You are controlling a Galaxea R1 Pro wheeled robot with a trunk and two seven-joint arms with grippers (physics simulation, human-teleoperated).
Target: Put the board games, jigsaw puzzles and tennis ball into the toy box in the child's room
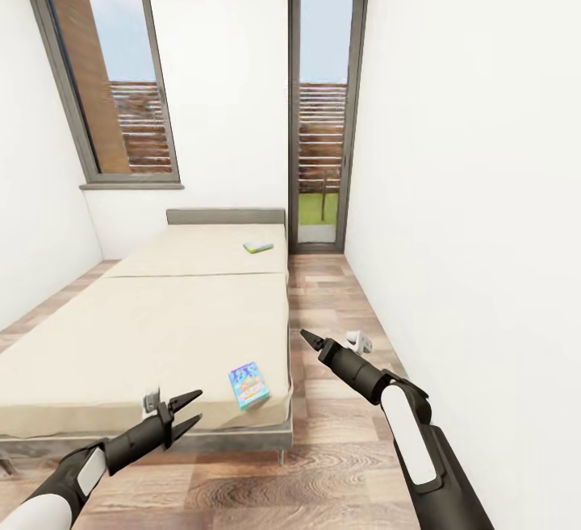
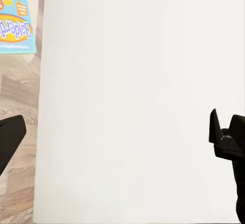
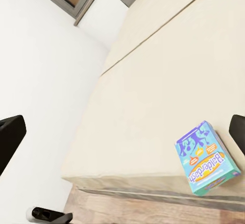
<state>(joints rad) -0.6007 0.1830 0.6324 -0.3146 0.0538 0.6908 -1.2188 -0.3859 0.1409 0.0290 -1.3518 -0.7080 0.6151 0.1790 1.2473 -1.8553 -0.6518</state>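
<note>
A blue board game [image 1: 248, 385] lies on the near right corner of the bed [image 1: 145, 328], close to the mattress edge. A second, green-edged board game [image 1: 258, 247] rests on the far section near the grey headboard. My left gripper [image 1: 198, 406] hovers open over the bed's foot edge, left of the blue box. My right gripper [image 1: 307, 337] hangs over the floor just right of the bed; its fingers [image 3: 10, 137] stand wide apart, so it is open, and they frame the blue board game [image 3: 206, 157]. The left wrist view catches the blue board game [image 2: 15, 19]. The table, toy box, jigsaw puzzles and tennis ball are out of view.
The small white camera on my right gripper shows above the wood floor between the bed and the right wall. A narrow floor strip [image 1: 323, 296] runs to a tall glazed door [image 1: 323, 110]. White walls close in on both sides.
</note>
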